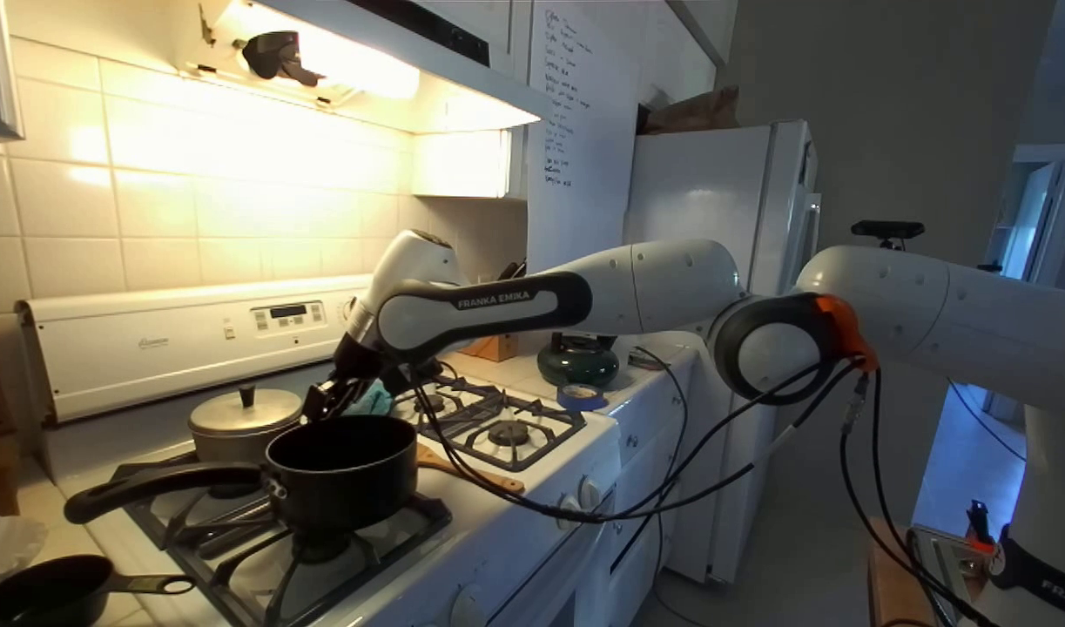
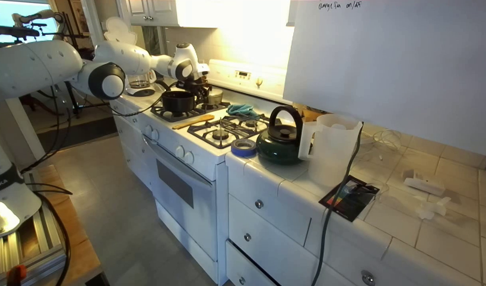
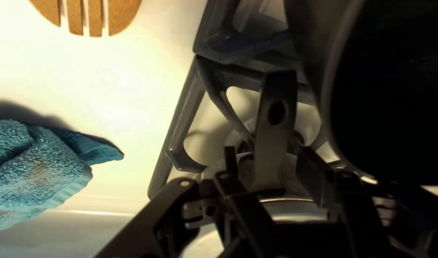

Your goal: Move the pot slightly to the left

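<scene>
The large black pot (image 1: 349, 479) stands upright on a front burner grate, its long black handle (image 1: 162, 488) pointing away from the arm. It also shows in an exterior view (image 2: 178, 102), and its dark inside fills the right of the wrist view (image 3: 394, 93). The smaller silver lidded pot (image 1: 243, 427) sits behind it, also seen in an exterior view (image 2: 215, 97). My gripper (image 3: 267, 152) is low beside the black pot's rim. Its fingers are apart, on either side of a flat handle (image 3: 276, 143) with a hole, which appears to belong to the lidded pot. Small gaps show beside this handle.
A teal cloth (image 3: 36, 168) and a wooden slotted spatula (image 2: 193, 122) lie on the stove near the pots. A dark green kettle (image 2: 280, 143), blue tape (image 2: 243, 147) and a plastic pitcher (image 2: 332, 151) stand on the counter. A black measuring cup (image 1: 49, 592) is near the stove.
</scene>
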Motion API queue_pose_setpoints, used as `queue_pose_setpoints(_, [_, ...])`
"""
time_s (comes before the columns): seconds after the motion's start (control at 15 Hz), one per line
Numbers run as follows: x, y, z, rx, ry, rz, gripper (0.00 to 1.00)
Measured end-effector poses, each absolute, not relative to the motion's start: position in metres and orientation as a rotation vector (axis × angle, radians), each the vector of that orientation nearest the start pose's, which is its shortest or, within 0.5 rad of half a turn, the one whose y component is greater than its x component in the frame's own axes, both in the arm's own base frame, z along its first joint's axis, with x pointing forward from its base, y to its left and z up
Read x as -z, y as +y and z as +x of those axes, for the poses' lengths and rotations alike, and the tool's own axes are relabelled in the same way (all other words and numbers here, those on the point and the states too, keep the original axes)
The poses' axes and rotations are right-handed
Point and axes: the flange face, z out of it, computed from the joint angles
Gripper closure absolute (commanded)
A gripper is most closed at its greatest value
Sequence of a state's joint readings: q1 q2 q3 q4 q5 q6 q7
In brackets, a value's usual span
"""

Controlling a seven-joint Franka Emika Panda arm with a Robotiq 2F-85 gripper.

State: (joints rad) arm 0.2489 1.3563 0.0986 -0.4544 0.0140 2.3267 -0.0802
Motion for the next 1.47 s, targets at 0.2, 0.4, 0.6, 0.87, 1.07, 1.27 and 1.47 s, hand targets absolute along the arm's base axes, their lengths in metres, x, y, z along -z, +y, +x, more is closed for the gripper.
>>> queue_pose_setpoints(0.2, [-0.261,0.236,0.815,0.740,-0.417,-2.849,0.93])
queue_pose_setpoints(0.4, [-0.262,0.236,0.815,0.736,-0.389,-2.847,0.96])
queue_pose_setpoints(0.6, [-0.261,0.234,0.816,0.732,-0.365,-2.849,0.99])
queue_pose_setpoints(0.87, [-0.261,0.233,0.816,0.732,-0.350,-2.848,0.99])
queue_pose_setpoints(1.07, [-0.264,0.233,0.816,0.735,-0.341,-2.847,0.74])
queue_pose_setpoints(1.27, [-0.269,0.233,0.817,0.744,-0.340,-2.842,0.74])
queue_pose_setpoints(1.47, [-0.279,0.234,0.817,0.768,-0.338,-2.825,0.74])
